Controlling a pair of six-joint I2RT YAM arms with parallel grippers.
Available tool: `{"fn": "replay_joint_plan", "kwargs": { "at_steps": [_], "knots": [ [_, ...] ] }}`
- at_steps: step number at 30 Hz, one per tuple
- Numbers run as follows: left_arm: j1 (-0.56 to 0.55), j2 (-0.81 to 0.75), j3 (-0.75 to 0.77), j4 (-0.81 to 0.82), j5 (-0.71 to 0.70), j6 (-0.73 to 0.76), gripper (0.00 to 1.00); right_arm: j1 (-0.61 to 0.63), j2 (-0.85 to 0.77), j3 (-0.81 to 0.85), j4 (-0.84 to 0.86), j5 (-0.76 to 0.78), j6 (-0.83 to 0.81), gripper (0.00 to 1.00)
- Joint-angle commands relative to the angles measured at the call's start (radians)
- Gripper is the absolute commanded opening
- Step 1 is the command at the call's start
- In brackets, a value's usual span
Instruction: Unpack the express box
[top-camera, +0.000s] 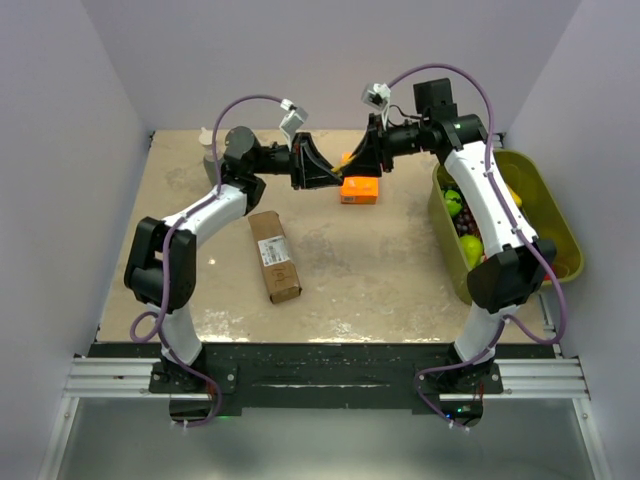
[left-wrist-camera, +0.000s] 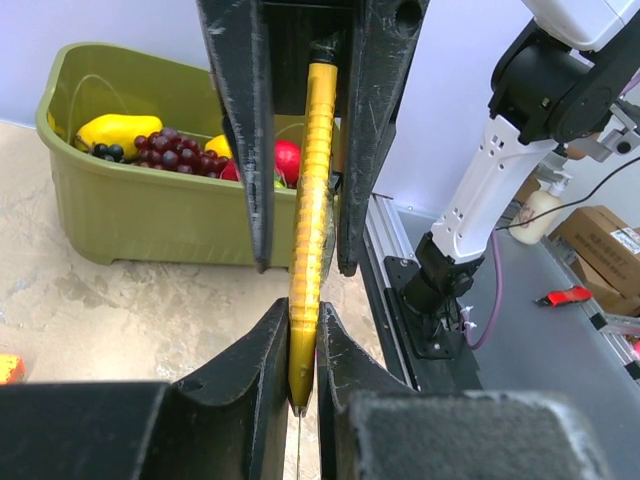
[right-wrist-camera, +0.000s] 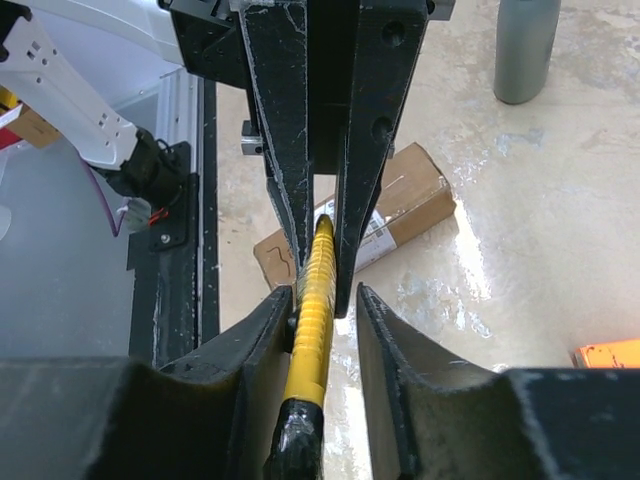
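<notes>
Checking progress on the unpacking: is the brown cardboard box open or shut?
Shut. The express box lies flat on the table, label up, with its visible flaps folded closed.

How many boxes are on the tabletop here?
2. The brown cardboard box lies left of center, toward the front; the small orange box sits farther back at mid-table. The arms could hide more.

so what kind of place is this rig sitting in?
Looks like a lab test cell: plain pale walls box in the table, the arms are mounted on an aluminium rail, and the express box and green bin of fruit look like staged props.
</notes>
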Motion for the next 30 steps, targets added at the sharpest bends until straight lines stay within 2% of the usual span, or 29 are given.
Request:
{"fn": "replay_joint_plan", "kwargs": {
  "at_steps": [1, 4, 7, 8, 10, 11, 13, 14, 15, 16, 17, 18, 19, 20, 21, 24, 27, 30],
  "knots": [
    [-0.01, 0.004, 0.038, 0.055, -0.014, -0.015, 0.0, 0.018, 0.016, 0.013, 0.025, -0.027, 0.018, 0.28],
    [-0.01, 0.002, 0.043, 0.024, -0.015, 0.004, 0.0, 0.02, 0.017, 0.01, 0.028, -0.039, 0.019, 0.21],
    [-0.01, 0.002, 0.042, -0.012, -0.023, 0.034, 0.0, 0.021, 0.017, 0.009, 0.043, -0.051, 0.038, 0.08],
    [-0.01, 0.002, 0.042, -0.034, -0.028, 0.066, 0.01, 0.021, 0.017, 0.01, 0.055, -0.05, 0.058, 0.0],
    [-0.004, -0.01, 0.049, -0.161, -0.073, 0.122, 0.21, 0.023, 0.012, 0.016, 0.069, 0.011, 0.081, 0.0],
    [0.0, -0.019, 0.054, -0.221, -0.093, 0.203, 0.38, 0.02, 0.008, 0.016, 0.106, 0.065, 0.157, 0.0],
    [0.025, -0.053, 0.081, -0.446, -0.167, 0.309, 0.49, 0.005, 0.0, 0.021, 0.131, 0.16, 0.219, 0.0],
    [0.034, -0.067, 0.094, -0.535, -0.195, 0.437, 0.57, -0.009, -0.006, 0.016, 0.134, 0.262, 0.236, 0.0],
    [0.045, -0.084, 0.115, -0.707, -0.269, 0.505, 0.87, -0.009, -0.015, 0.01, 0.134, 0.35, 0.245, 0.0],
    [0.06, -0.122, 0.121, -0.788, -0.313, 0.574, 0.97, -0.009, -0.05, -0.043, 0.172, 0.399, 0.246, 0.0],
    [0.063, -0.145, 0.124, -0.871, -0.357, 0.722, 1.0, -0.017, -0.082, -0.1, 0.224, 0.466, 0.28, 0.0],
    [0.062, -0.168, 0.118, -1.023, -0.493, 0.774, 1.0, -0.02, -0.13, -0.175, 0.29, 0.516, 0.312, 0.0],
    [0.06, -0.217, 0.105, -1.072, -0.556, 0.835, 1.0, -0.019, -0.174, -0.338, 0.451, 0.589, 0.369, 0.0],
    [0.06, -0.243, 0.088, -1.114, -0.607, 0.877, 1.0, -0.017, -0.249, -0.405, 0.5, 0.646, 0.425, 0.0],
    [0.06, -0.269, 0.045, -1.184, -0.724, 0.885, 1.0, -0.009, -0.268, -0.451, 0.523, 0.669, 0.424, 0.0],
    [0.072, -0.398, -0.064, -1.268, -0.915, 0.851, 1.0, 0.04, -0.29, -0.554, 0.545, 0.717, 0.411, 0.0],
    [0.08, -0.458, -0.165, -1.338, -0.945, 0.796, 1.0, 0.07, -0.293, -0.655, 0.629, 0.745, 0.492, 0.0],
    [0.08, -0.464, -0.273, -1.333, -0.947, 0.692, 1.0, 0.112, -0.291, -0.708, 0.735, 0.81, 0.553, 0.0]
  ]
}}
